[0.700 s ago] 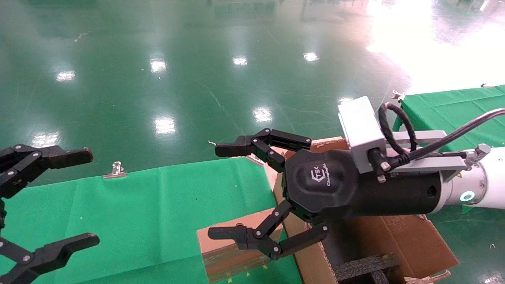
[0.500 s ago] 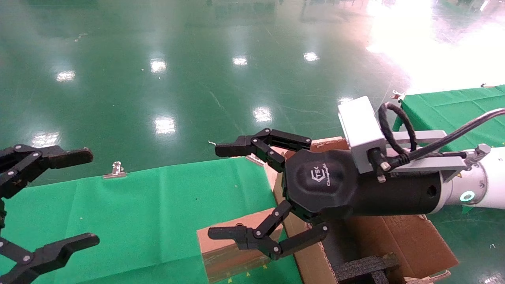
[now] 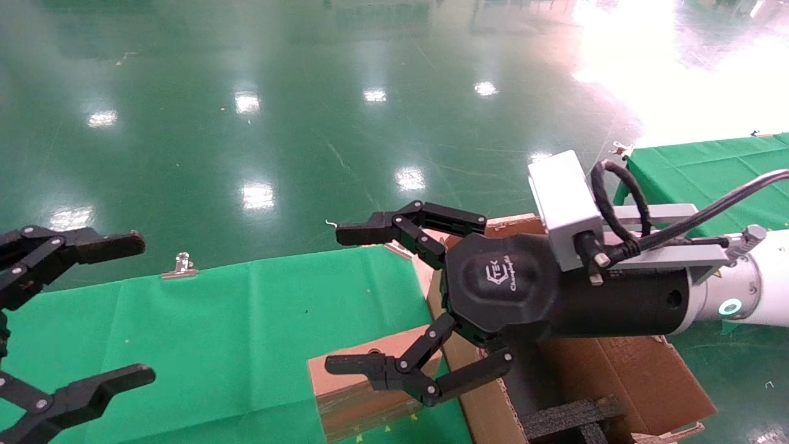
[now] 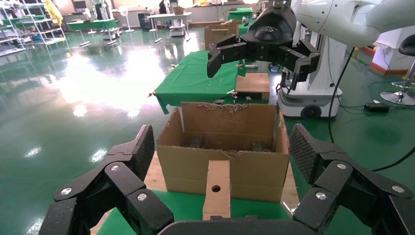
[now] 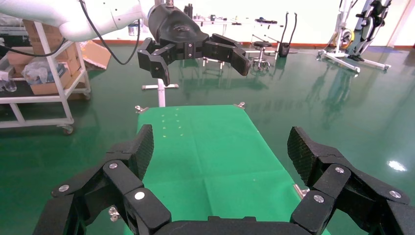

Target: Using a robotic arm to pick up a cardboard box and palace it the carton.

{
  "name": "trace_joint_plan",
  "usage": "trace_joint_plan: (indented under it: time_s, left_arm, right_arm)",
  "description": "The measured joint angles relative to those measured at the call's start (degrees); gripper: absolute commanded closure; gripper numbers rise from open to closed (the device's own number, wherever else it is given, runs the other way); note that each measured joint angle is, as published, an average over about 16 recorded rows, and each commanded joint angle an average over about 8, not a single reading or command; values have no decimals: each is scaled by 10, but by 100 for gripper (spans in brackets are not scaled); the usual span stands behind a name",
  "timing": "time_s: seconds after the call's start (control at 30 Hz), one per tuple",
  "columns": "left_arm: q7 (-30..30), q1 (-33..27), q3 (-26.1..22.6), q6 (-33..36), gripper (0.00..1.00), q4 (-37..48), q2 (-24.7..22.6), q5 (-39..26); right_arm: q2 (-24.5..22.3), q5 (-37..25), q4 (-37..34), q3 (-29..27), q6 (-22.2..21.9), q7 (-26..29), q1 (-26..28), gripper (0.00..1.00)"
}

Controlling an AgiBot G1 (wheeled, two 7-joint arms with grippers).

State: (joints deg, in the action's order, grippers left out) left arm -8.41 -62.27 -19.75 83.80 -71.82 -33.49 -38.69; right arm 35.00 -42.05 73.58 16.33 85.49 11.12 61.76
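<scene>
The glossy green floor (image 3: 308,123) throws back the ceiling lights. On it stands the tabletop (image 3: 216,327) under green cloth, clipped at its far edge. The carton (image 3: 629,376) sits at its right end, flaps up, partly hidden behind the robotic arm (image 3: 764,290). The right pincer (image 3: 348,299) hangs spread wide above the cardboard box (image 3: 363,394), which lies beside the carton. The left pincer (image 3: 132,308), cut off at the edge, gapes wide too.

floor (image 3: 259,142): glossy green, light glare | green-cloth table (image 3: 203,327) | shelving (image 5: 34,88)
</scene>
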Motion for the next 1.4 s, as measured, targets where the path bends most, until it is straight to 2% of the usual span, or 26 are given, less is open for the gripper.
trace_joint_plan:
  time_s: [0.03, 0.07, 0.33, 0.53, 0.9, 1.4]
  left_arm:
    - [0, 0, 0, 0, 95, 0, 0, 0]
    - [0, 0, 0, 0, 100, 0, 0, 0]
    - [0, 0, 0, 0, 100, 0, 0, 0]
    - [0, 0, 0, 0, 100, 0, 0, 0]
    - [0, 0, 0, 0, 100, 0, 0, 0]
    - [0, 0, 0, 0, 100, 0, 0, 0]
  right_arm:
    - [0, 0, 0, 0, 0, 0, 0, 0]
    - [0, 0, 0, 0, 0, 0, 0, 0]
    - [-2, -12, 1, 6, 1, 3, 2, 0]
    - [-2, -53, 0, 25, 6, 10, 17, 0]
    - [25, -210, -27, 101, 29, 15, 92, 0]
    - [123, -402, -99, 215, 41, -18, 208, 0]
